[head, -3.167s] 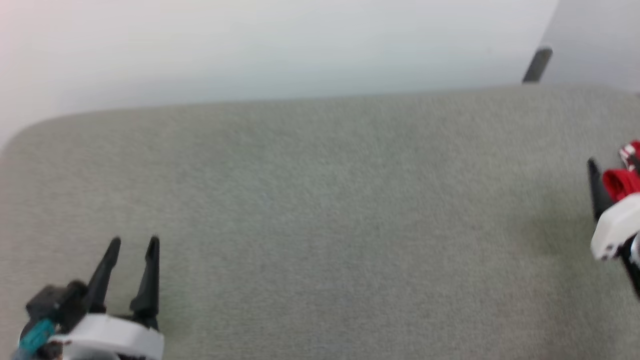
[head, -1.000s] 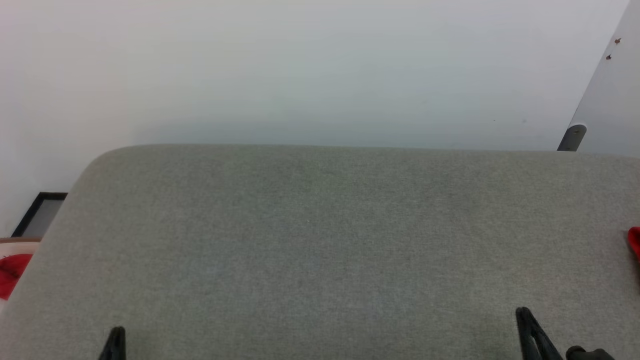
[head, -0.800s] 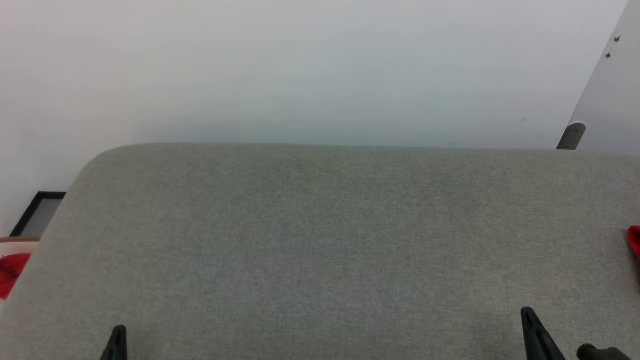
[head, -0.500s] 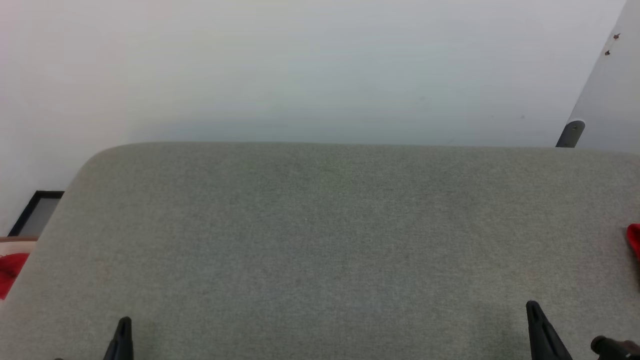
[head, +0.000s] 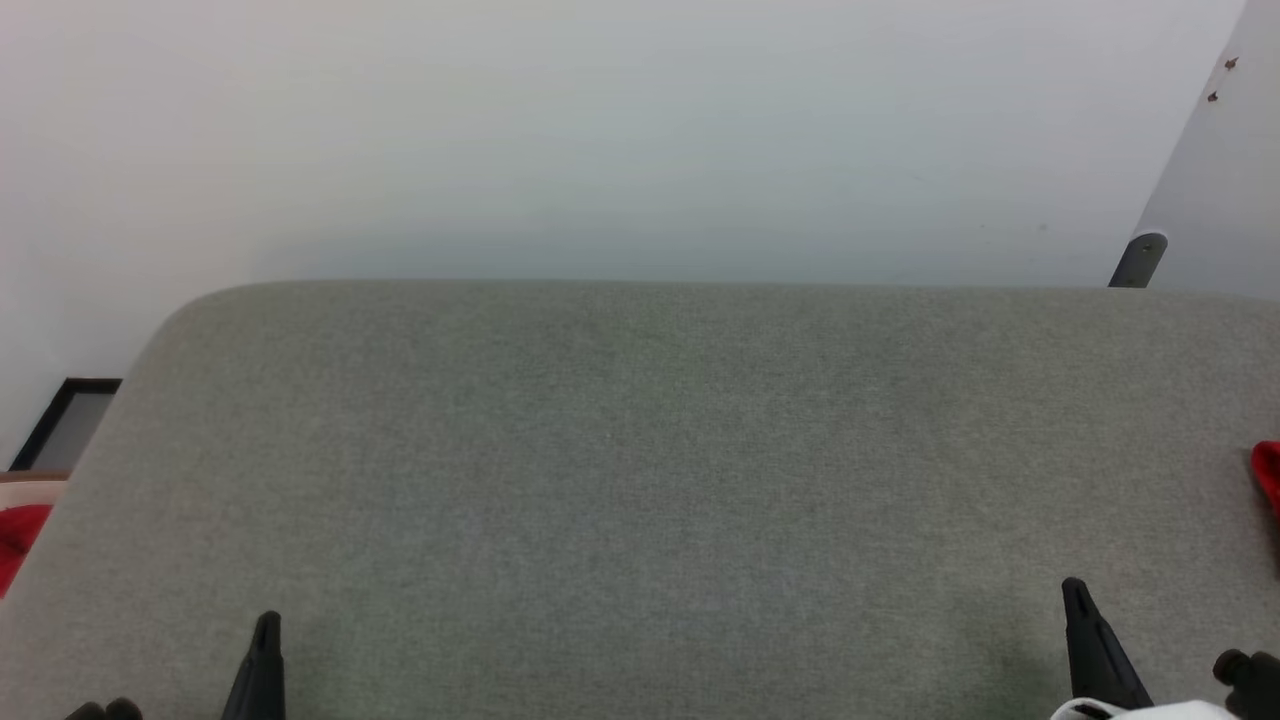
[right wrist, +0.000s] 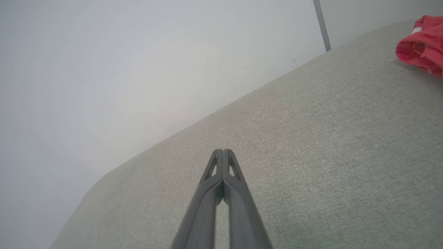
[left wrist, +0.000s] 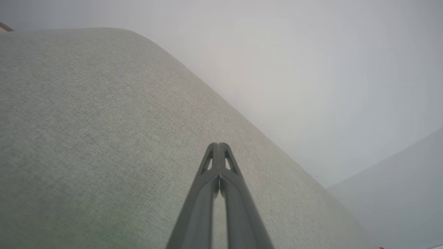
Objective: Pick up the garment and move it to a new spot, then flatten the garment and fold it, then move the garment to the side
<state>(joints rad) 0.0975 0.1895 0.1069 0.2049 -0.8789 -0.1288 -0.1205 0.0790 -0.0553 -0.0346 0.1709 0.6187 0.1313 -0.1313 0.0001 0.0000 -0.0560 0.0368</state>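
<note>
A: Where's the garment [right wrist: 420, 48] now?
B: Bunched on the grey table [head: 640, 450], at the head view's right edge. It lies well apart from the right gripper [head: 1082, 620], which was right beside it 3 seconds ago.
A: And the claws?
B: Both closed on nothing, fingers pressed together. The left gripper [head: 266, 640] stood spread earlier. Both tips now reach slightly higher up the head view.

Head overlooks, wrists skim (closely) one shared grey surface [head: 640, 450].
</note>
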